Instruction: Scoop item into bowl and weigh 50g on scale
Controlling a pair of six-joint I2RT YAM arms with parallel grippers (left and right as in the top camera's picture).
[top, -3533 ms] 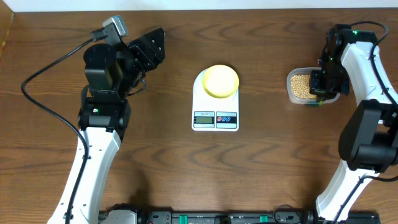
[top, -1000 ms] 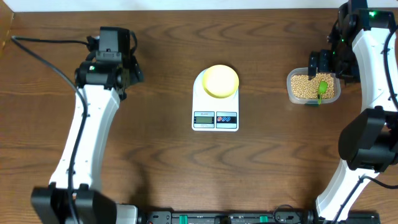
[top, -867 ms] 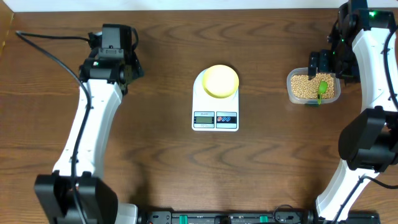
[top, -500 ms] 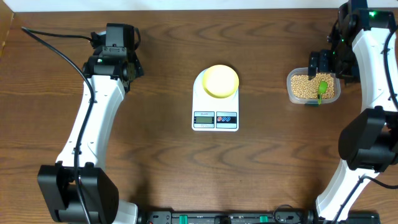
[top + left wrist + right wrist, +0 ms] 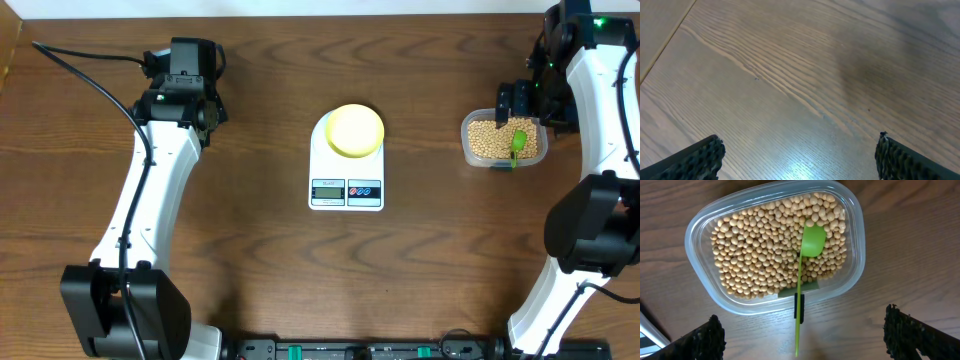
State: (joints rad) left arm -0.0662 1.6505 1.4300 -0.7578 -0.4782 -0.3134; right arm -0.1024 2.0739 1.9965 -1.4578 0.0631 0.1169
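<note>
My right gripper [image 5: 802,339] stands released, its two ribbed fingers [image 5: 705,339] spread wide to either side and grasping nothing. Between them, touching neither, runs the thin handle of the green scoop [image 5: 812,241]. The handle crosses the near rim of the clear container [image 5: 699,226] just ahead of my fingertips, and the scoop's bowl end rests face down on the beans [image 5: 760,255], toward the far right part of the heap. The beans fill that container nearly from wall to wall, and the container stands on the brown wooden table [image 5: 910,240]. My left gripper [image 5: 800,160] is released as well, its fingers [image 5: 702,159] wide apart and high over bare wood grain, with nothing held between them. From overhead, that hand is well apart from everything else, near the table's far edge. In the stretch between my two hands lies the white scale [image 5: 346,172], about midway between them, its small display and buttons on the side towards my bases. The pale yellow bowl [image 5: 354,130] stands on the scale's round platform. I cannot read the display, and I cannot tell whether any beans lie in the bowl.
</note>
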